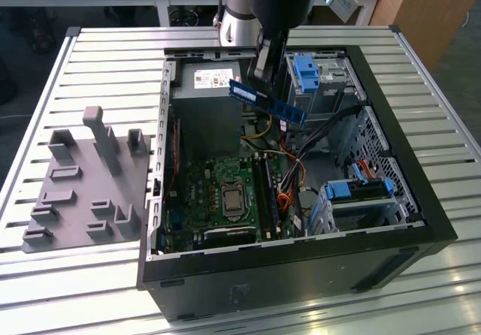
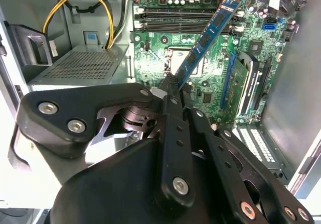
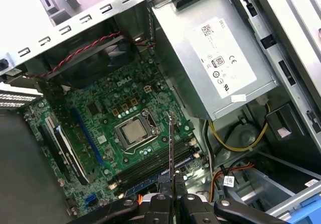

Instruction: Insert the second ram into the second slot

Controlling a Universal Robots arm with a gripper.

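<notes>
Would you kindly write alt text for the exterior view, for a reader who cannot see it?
A robot arm's claw holds a blue memory stick in the air above an open computer case, over its green motherboard. The case sits on a slatted metal table beside a grey fixture.

Arm [image 1: 278, 4]: cut off by the exterior view's top edge.
Gripper [image 2: 173, 86]: body cut off in both wrist views.
Blue memory stick [image 2: 205, 38]: middle part hidden between the clamping fingers [image 2: 170, 106]; edge-on in the first wrist view, faces unseen.
Memory slots [image 2: 165, 18]: partly behind the stick in the second wrist view; too small to judge in the exterior view.
</notes>
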